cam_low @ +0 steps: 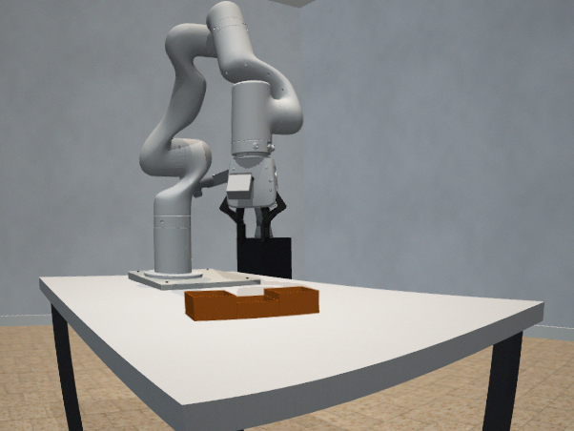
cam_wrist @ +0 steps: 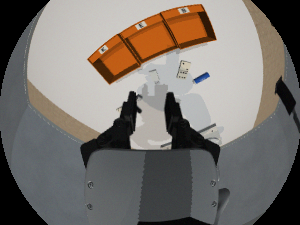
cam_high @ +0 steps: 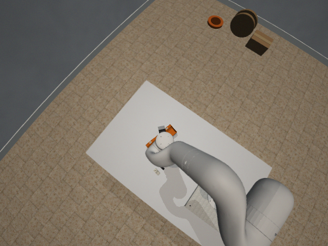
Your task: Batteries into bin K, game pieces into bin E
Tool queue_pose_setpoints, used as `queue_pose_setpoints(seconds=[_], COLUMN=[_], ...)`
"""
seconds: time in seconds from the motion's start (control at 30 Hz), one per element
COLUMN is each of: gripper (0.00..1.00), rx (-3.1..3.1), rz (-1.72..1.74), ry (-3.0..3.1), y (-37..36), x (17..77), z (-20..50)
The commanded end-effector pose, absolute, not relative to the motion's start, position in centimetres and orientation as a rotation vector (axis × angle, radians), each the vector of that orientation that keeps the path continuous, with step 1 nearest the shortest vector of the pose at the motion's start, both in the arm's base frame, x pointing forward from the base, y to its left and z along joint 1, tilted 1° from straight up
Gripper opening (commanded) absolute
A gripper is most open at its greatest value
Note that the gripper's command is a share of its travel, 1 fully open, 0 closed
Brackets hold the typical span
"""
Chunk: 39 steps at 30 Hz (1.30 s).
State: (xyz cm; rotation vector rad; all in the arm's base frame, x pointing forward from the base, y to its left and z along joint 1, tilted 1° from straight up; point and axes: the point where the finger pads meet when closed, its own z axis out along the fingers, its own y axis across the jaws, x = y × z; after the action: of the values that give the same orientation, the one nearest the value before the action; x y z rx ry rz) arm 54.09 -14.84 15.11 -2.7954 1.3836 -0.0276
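My gripper [cam_low: 253, 238] [cam_wrist: 151, 100] is open and empty, high above the table. Three orange bins stand joined in an arc: K [cam_wrist: 127, 64] at left in the wrist view, E [cam_wrist: 150, 43] in the middle, the third [cam_wrist: 192, 30] at right. A pale dotted game piece [cam_wrist: 183, 69] and a blue cylinder [cam_wrist: 201, 77], apparently a battery, lie in front of the bins. A small pale thing [cam_wrist: 154, 76] lies left of them. Another dotted piece [cam_high: 156, 171] [cam_wrist: 119, 108] is partly behind my left finger in the wrist view, beside a small black thing [cam_high: 162, 168] [cam_wrist: 139, 98]. Bin floors are partly hidden.
The arm's base plate [cam_high: 200, 215] [cam_low: 215, 284] stands on the white table [cam_high: 122, 122] [cam_low: 381, 329]. In the top view the arm covers part of the bins and table. A dark stand [cam_low: 264, 257] with another arm is behind the table.
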Motion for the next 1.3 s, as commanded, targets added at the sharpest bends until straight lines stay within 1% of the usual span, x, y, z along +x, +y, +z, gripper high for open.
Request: queue_pose_setpoints(seconds=[0.0,0.3,1.27], gripper=[0.41,0.41,0.41], rx=[-2.756,-2.756,-2.756], rz=[-0.04,-0.04,-0.04], ry=[1.485,1.485,1.485], y=[-16.1,-18.6,-18.5], x=[51.7,46.7,46.9], z=[12.8,8.1,8.1])
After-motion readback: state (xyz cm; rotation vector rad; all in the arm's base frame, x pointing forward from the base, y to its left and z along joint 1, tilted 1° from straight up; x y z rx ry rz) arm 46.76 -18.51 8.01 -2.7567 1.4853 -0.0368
